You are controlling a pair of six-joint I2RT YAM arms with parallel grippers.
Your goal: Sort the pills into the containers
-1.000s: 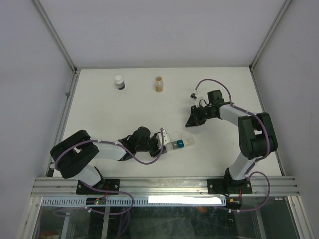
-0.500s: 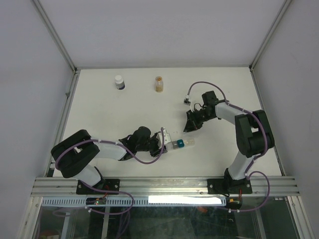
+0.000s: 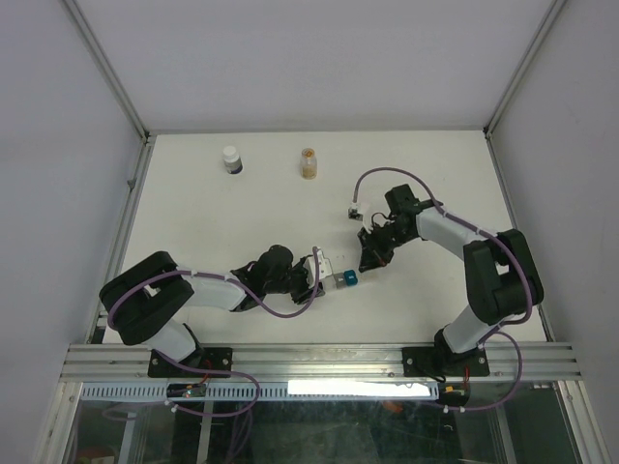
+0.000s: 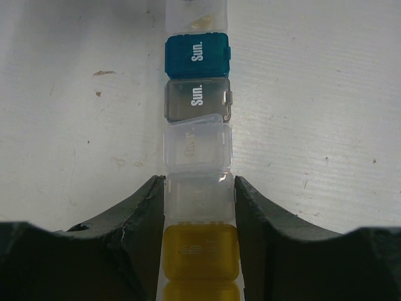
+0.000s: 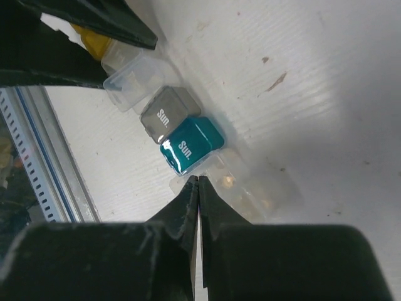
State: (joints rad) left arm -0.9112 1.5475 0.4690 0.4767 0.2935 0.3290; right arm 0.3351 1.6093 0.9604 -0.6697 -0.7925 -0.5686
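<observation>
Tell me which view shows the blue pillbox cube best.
Left wrist: the blue cube faces the camera squarely, "Sun." readable, in the pillbox strip held by the left tool. Right wrist shows it tilted beside the shut right tool. Top external shows only a blue speck.

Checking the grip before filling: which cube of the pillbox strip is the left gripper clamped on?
The clear cube right next to the yellow cube; the left gripper squeezes its sides. The grey cube and the blue cube lie beyond it.
</observation>
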